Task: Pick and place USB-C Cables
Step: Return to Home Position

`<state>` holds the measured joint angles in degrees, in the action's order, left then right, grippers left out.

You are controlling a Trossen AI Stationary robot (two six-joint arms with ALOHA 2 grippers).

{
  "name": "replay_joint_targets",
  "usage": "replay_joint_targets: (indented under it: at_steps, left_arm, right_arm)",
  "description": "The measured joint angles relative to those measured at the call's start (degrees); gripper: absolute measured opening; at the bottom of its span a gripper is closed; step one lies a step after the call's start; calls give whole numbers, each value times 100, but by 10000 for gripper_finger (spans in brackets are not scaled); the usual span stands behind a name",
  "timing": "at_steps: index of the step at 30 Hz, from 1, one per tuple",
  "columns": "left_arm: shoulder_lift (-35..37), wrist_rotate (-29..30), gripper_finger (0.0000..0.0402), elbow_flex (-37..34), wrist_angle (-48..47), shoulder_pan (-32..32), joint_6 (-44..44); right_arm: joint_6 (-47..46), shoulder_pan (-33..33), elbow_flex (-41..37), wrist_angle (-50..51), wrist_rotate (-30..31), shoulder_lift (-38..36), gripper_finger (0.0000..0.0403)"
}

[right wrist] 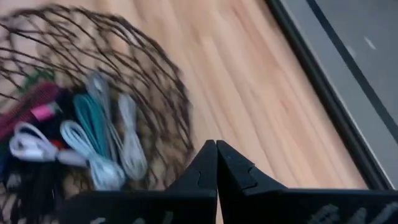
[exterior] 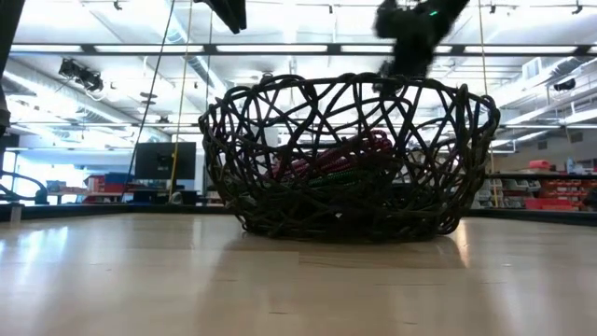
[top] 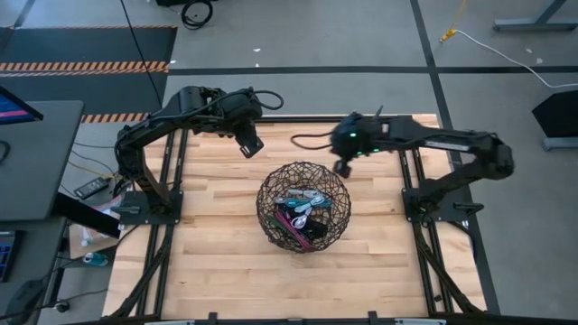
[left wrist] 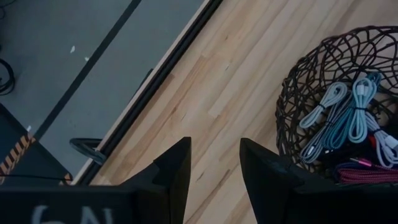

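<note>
You had no word, brand or number that could be read anywhere in these views. The nearest thing to lettering was a row of pale marks on the housing of the left gripper, cut off by the picture's edge and too partial to make out. The right gripper carried similar faint marks, equally illegible. The only sign-like marking was the orange-and-black hazard striping on the floor beyond the table's far left corner. The monitor at the left edge showed colour but no legible text.
</note>
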<state>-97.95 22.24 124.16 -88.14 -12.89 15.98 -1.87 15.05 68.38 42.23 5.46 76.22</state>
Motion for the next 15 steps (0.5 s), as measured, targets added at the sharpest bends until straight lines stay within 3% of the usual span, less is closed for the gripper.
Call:
replay_joint_targets:
  at_steps: [6, 15]
  left_arm:
    - [2, 1, 144, 0, 0, 0, -163]
    - [2, 2, 144, 0, -2, -2, -168]
  right_arm:
    - [-982, -64, -2, 1350, 263, -833, 0]
    - [-2199, -652, -1029, 1538, 432, -1219, 0]
